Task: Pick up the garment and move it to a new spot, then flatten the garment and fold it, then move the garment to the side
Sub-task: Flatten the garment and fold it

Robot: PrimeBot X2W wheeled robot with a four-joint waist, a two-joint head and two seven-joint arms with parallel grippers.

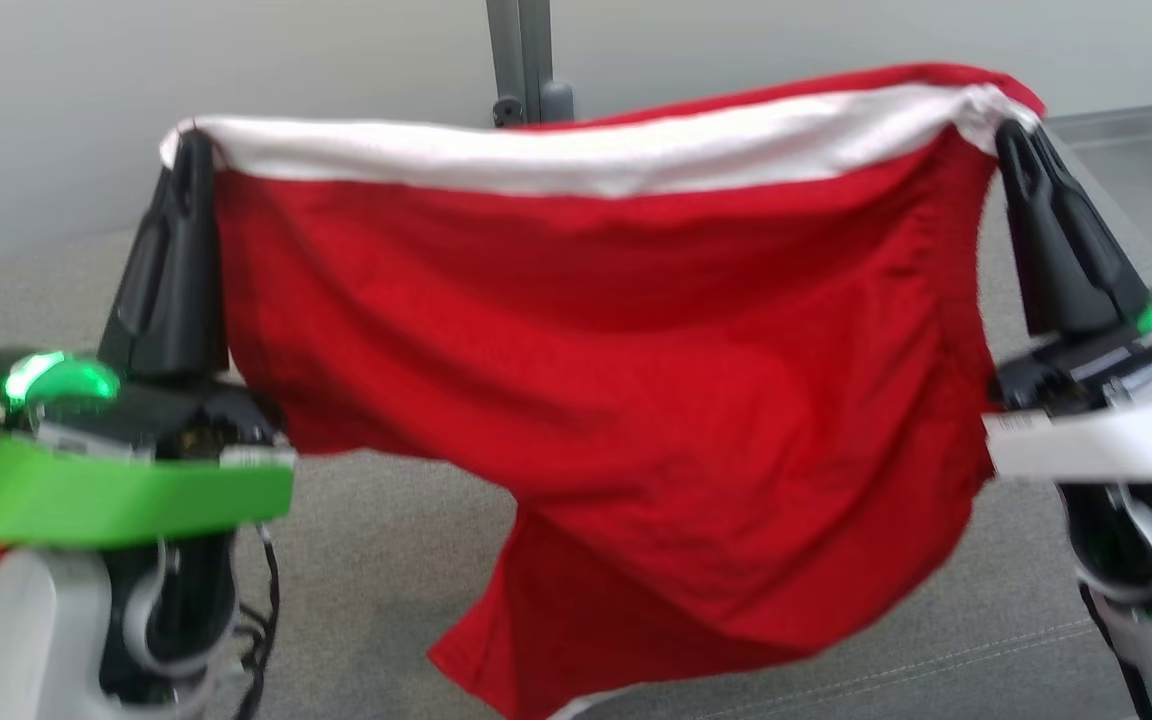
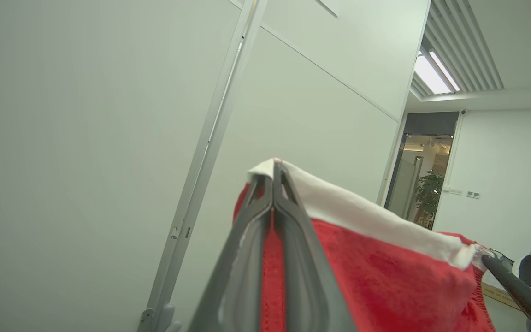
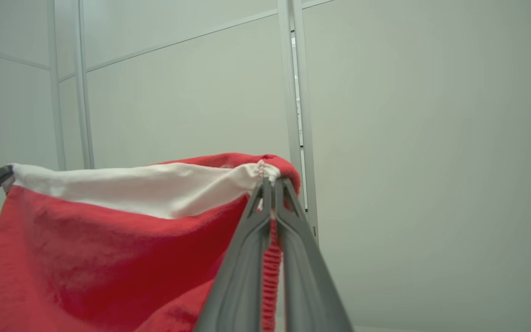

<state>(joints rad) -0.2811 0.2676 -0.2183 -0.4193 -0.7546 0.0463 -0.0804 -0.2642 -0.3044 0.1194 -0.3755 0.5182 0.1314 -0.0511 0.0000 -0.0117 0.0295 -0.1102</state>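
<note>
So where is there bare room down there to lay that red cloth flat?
The grey surface lies bare beneath the garment: a wide patch between the dark cables at lower left and the hanging hem, another at lower right by the stitched seam. Higher up is crowded: left gripper and right gripper stretch the white band across.

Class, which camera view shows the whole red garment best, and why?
The head view: the garment hangs nearly whole between the left pincer and right pincer, down to its dangling lower part. Each wrist view gives its white band and upper red cloth, cut off below.
</note>
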